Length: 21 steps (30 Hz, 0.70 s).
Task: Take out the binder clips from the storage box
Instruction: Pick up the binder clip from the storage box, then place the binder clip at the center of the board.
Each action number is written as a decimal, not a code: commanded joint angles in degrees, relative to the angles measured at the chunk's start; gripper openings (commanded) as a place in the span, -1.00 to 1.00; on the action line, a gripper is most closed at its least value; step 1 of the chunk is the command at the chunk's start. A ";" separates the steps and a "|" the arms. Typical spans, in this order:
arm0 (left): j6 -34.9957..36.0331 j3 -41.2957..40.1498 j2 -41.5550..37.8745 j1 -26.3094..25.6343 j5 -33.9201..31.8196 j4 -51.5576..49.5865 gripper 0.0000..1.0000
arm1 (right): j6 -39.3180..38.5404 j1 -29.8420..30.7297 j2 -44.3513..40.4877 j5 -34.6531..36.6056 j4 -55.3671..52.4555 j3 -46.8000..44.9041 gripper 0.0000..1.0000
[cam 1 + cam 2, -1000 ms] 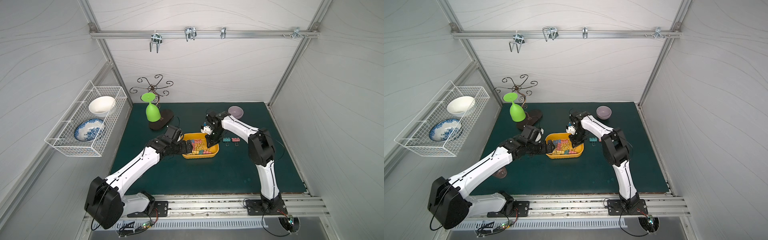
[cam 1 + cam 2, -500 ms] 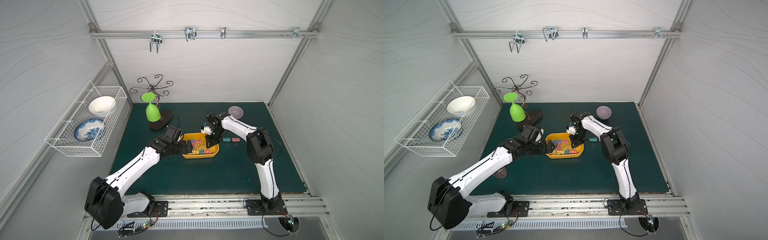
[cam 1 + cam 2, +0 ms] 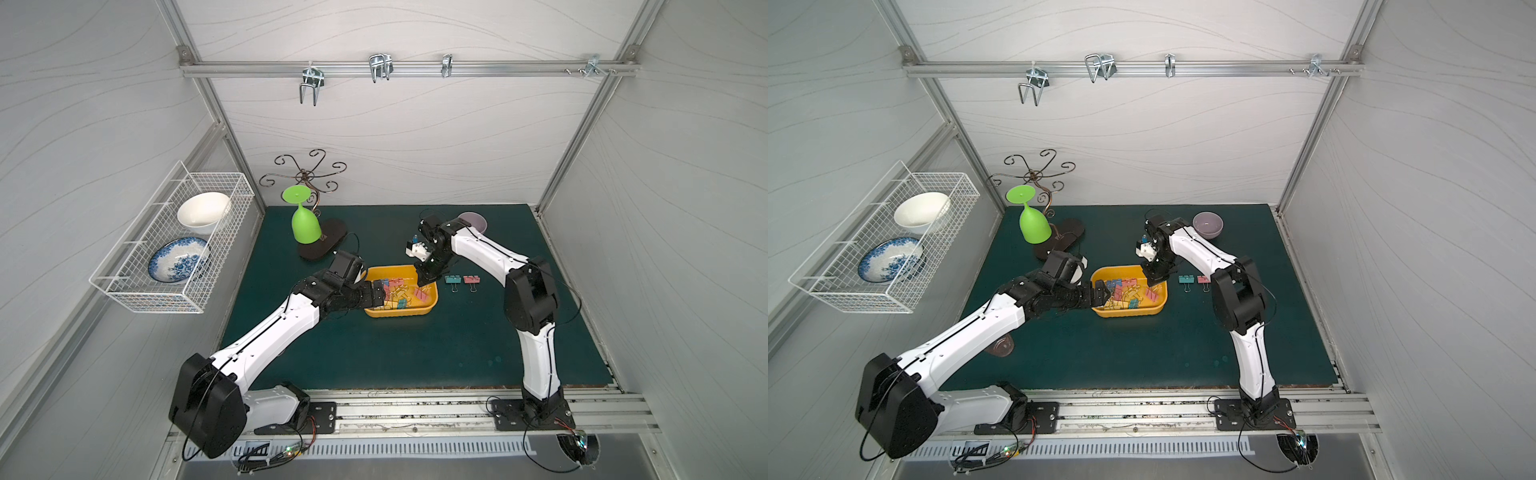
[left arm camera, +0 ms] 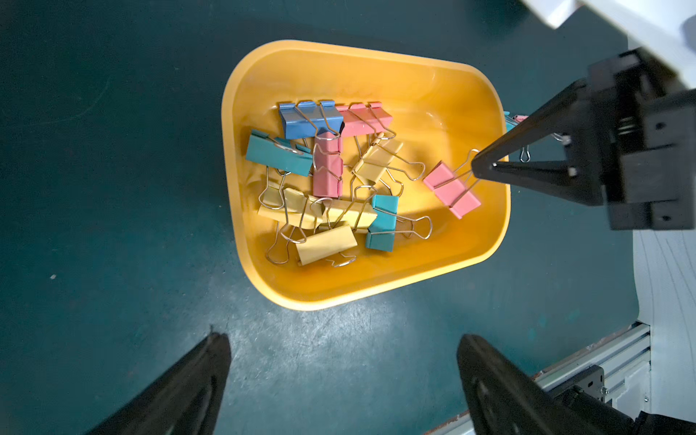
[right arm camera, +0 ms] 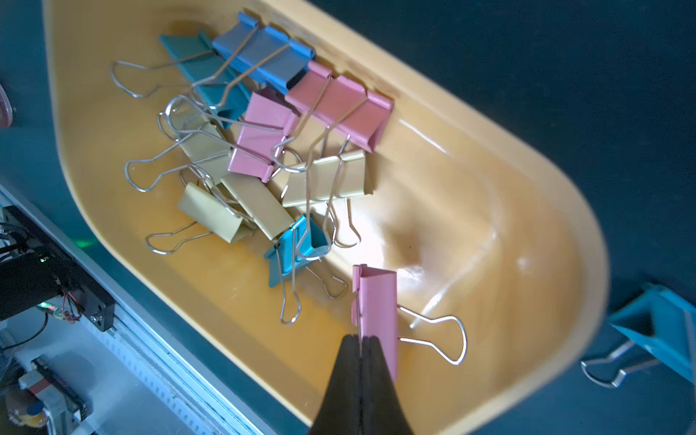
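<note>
White panelled walls (image 3: 415, 137) enclose a cell floored with a dark green mat (image 3: 415, 353), which looks scuffed pale in the left wrist view. An aluminium rail (image 3: 519, 68) carrying metal hooks (image 3: 380, 66) runs across the back wall.

On the left wall hangs a white wire basket (image 3: 145, 300) holding a white bowl (image 3: 203, 210) and a blue-patterned plate (image 3: 178, 259). Next comes a scrolled metal stand (image 3: 307, 176) with a green goblet (image 3: 305, 224) upside down against it. Its black base (image 3: 332, 232) bears a pale mark, perhaps a logo, too small to read.

The left gripper (image 4: 341, 373) sits at the left end of the storage box (image 3: 415, 311), fingers spread wide and holding nothing. This yellow-orange tray lies mid-mat with a tangle of binder clips (image 4: 327, 177) in blue, teal, pink and yellow inside it. At its right end the right gripper (image 4: 480, 167) is clamped tight on the wire handle of a pink clip (image 4: 452, 190), which lies within the box's rim.

Just beside the box, on the mat, lie a teal clip (image 3: 453, 280) and a loose pink clip (image 3: 471, 279), side by side. A lilac bowl (image 3: 1207, 224) stands near the back wall.
</note>
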 commanded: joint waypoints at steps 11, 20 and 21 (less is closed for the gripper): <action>1.68 1.33 -3.77 0.21 -1.53 1.25 0.97 | 14.24 0.91 -23.92 31.52 17.50 -12.88 -0.92; 1.94 -2.58 -9.81 0.21 -6.36 5.64 0.97 | 46.64 -11.97 -34.09 36.08 21.48 -30.30 -1.00; 1.80 -3.28 -10.60 0.21 -6.71 6.43 0.97 | 50.28 -15.27 -34.02 30.95 22.09 -31.84 -1.00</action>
